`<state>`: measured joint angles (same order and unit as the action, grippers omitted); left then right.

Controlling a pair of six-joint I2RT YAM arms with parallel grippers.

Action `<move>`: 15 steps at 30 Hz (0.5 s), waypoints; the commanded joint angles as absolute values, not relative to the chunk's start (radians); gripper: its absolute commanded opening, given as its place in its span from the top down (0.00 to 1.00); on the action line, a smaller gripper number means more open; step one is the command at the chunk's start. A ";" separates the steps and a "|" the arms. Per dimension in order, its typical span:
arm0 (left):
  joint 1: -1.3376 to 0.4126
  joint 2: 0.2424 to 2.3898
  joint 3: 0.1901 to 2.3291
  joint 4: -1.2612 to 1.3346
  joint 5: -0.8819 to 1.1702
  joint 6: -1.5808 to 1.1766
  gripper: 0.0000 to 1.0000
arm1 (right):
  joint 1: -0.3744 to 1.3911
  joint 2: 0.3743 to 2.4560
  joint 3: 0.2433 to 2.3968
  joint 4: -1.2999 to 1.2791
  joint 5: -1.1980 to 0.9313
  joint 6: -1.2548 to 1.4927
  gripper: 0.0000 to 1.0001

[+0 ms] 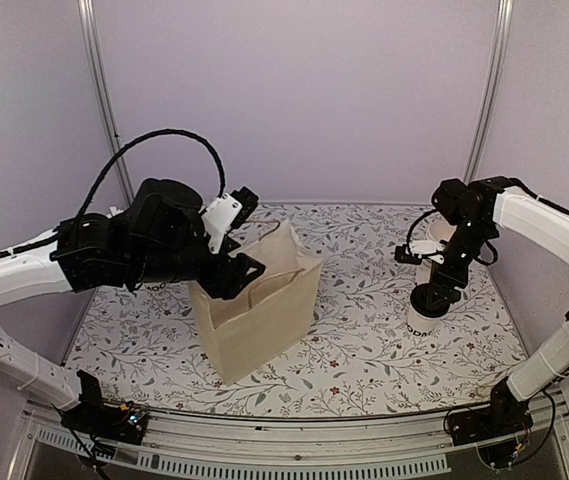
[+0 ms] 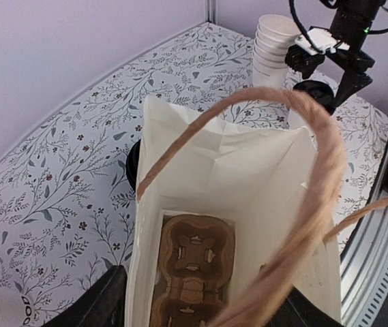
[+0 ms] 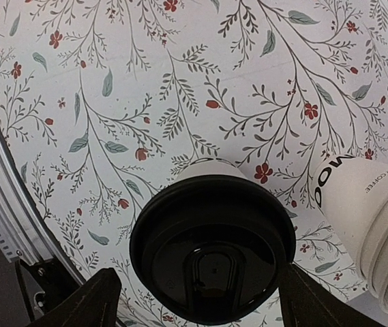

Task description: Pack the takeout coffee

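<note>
Right gripper [image 3: 199, 272] hangs directly over the takeout coffee [image 3: 214, 252], its jaws spread wide so that one of the fingers [image 3: 91, 300] shows on each side of the black lid. Whether they touch the lid cannot be told from the wrist view. The white cup stands upright on the floral-print table [image 1: 364, 350], toward the right side and well apart from the paper bag [image 1: 264, 310]. Just beside it rises a stack of white cups [image 2: 275, 41] with dark lettering near the base.

Across the table, the left gripper [image 1: 249, 270] sits at the near rim of the bag, which stands upright with its mouth open. Its jaws are partly open at the bag's mouth, and a brown twisted handle [image 2: 320, 157] arches across the wrist camera's view. A brown cardboard cup carrier [image 2: 194, 266] lies flat on the bottom of the bag.
</note>
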<state>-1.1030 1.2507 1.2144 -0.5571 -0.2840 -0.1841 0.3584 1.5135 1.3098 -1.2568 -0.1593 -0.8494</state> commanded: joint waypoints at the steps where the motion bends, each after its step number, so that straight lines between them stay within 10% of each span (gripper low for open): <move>1: -1.086 1.243 1.207 -0.521 -0.254 -0.190 0.33 | 0.352 1.546 1.309 -1.239 -0.135 -0.823 0.17; 15: -1.085 1.229 1.194 -0.505 -0.244 -0.199 0.33 | 0.350 1.582 1.338 -1.237 -0.132 -0.802 0.17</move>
